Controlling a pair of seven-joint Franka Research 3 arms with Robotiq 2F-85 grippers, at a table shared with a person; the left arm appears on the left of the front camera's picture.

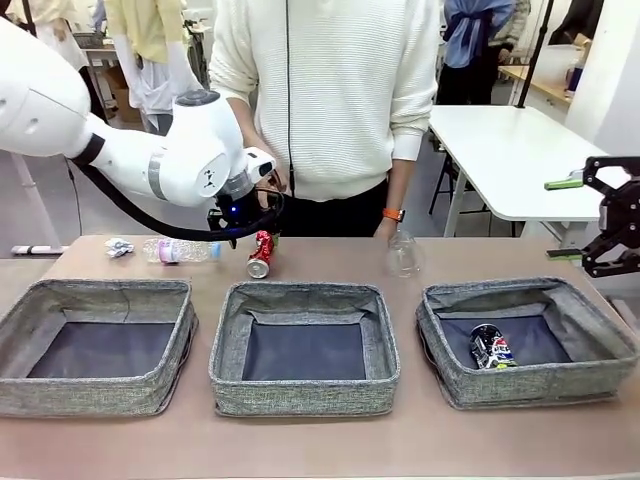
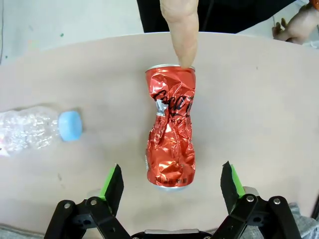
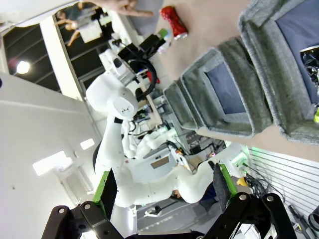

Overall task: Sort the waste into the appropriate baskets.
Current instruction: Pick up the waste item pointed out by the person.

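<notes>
Three bins sit in a row along the near edge of the desk: left bin [image 1: 95, 290], middle bin [image 1: 305, 292], right bin [image 1: 520, 290]. So far the right one has the Pepsi can [image 1: 491, 350] lying on its lining.

Rest of the waste is out on the desk [image 1: 330, 255] behind the bins. Paper wad [image 1: 119, 247] is far left, with the bottle [image 1: 180, 250] lying on its side just beside it, blue cap [image 2: 70, 125] pointing toward the red can [image 1: 261, 254]. That can is crushed and sits behind the left part of the middle bin. The plastic container [image 1: 403, 254] stands behind the middle and right bins, with the person's hand [image 1: 388, 228] right by its top; can't tell if it's touching.

Left tool [image 2: 173, 174] hangs low over the red can [image 2: 170, 134], jaws wide apart on either side of its near end, not touching it. The person's finger [image 2: 180, 30] presses on the can's far end.

Right tool [image 1: 565, 220] hangs off to the right above the desk edge, jaws apart, nothing in it.
</notes>
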